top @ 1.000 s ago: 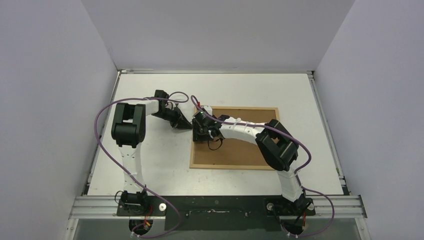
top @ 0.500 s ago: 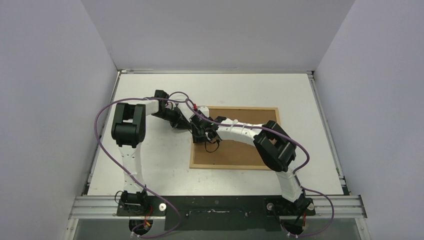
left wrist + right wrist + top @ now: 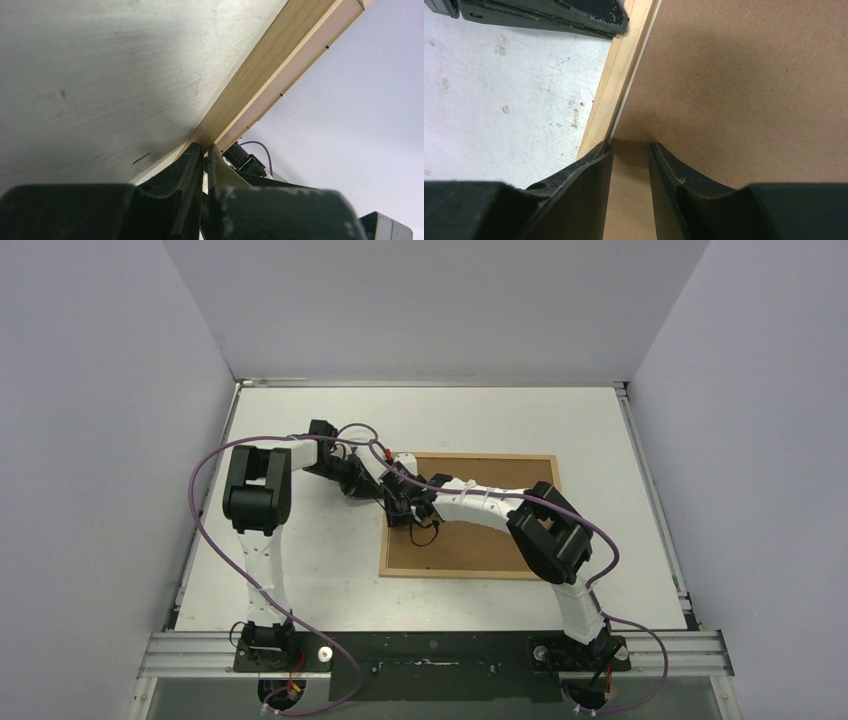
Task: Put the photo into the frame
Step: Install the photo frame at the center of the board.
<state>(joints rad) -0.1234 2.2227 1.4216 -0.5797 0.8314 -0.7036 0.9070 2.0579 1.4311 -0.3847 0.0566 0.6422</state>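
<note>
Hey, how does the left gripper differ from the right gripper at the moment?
The left gripper has its jaws shut together; the right gripper has its jaws parted, with nothing between them. The left gripper meets the frame from its outer side, over the white table; the right gripper points down on the inner side, over the brown backing panel. Both are at the same strip of the frame, close together.

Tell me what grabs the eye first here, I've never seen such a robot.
A wooden frame lying flat, centre-right in the overhead view and filled with a brown panel, draws the eye. At its left edge the left gripper, shut, touches the wood strip, while the right gripper hovers slightly open over the panel beside it. Purple cables arc around them.
</note>
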